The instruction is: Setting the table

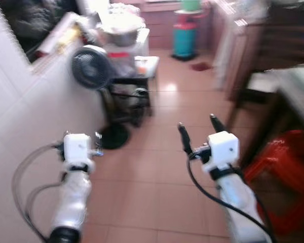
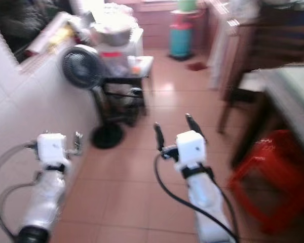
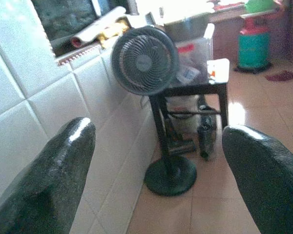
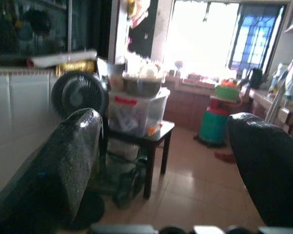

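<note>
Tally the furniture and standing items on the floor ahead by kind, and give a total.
Standing fan: 1
Small black side table: 1
Red plastic stool: 1
Teal gas cylinder: 1
Dining table: 1
Dark wooden chair: 1
Total: 6
Both grippers, left gripper and right gripper, are open and hold nothing.

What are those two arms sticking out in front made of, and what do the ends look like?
Both arms are glossy silver-white tubes ending in boxy white wrist blocks. The right gripper has two long, slim black fingers, with a black cable looping down beside its arm. The left gripper has the same rounded black fingers; grey cables arc from that arm.
</note>
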Motion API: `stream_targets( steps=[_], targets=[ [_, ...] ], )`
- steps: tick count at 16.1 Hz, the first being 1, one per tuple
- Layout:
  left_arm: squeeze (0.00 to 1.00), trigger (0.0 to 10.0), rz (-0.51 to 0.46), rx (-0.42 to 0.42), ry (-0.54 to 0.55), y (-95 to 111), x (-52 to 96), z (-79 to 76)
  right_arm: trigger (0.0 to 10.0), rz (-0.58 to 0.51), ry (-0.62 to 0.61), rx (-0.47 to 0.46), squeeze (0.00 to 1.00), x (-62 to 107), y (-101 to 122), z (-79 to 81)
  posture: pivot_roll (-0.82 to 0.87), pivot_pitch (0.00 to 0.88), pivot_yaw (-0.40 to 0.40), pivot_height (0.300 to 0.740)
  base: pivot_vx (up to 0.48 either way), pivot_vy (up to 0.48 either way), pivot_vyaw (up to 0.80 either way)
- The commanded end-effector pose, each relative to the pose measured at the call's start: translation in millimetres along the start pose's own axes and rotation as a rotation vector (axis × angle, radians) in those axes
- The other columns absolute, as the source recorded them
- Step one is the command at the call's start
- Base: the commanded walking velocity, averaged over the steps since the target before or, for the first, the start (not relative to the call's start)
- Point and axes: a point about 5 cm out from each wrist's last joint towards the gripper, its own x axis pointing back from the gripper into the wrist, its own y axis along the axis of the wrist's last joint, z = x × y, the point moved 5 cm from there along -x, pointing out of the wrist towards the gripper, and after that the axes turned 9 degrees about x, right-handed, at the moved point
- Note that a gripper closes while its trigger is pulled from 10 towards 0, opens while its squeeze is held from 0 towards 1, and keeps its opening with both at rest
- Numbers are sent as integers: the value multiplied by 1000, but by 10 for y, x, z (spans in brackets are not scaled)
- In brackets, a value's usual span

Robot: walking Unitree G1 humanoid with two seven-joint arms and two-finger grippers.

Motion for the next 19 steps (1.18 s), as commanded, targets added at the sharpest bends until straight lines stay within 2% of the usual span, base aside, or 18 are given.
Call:
stream_targets(
  steps=[1,5,7,12,17,19],
  targets=[
    [0,10000,-15,-11,2,59,-40,42,10000,-26,0,-10,0,-22,70,5,30,0,51,740,0,0,0],
    [0,10000,-1,45,-72,41,-50,-72,10000,-24,1,-13,0,-32,59,10,30,0,51,740,0,0,0],
    [0,10000,11,73,-71,35,-72,-84,10000,-20,-16,-29,0,-38,47,-17,32,0,52,740,0,0,0],
    [0,10000,10,114,-180,54,-49,-220,10000,-23,-13,-36,0,-48,54,9,32,0,55,740,0,0,0],
    [0,10000,10,130,-207,52,-29,-257,10000,-8,-13,-38,0,-41,23,5,34,0,52,740,327,0,0],
    [0,10000,7,133,-223,54,-15,-276,10000,-10,-17,-43,0,-38,20,-2,34,0,51,740,392,259,0]
  ],
)
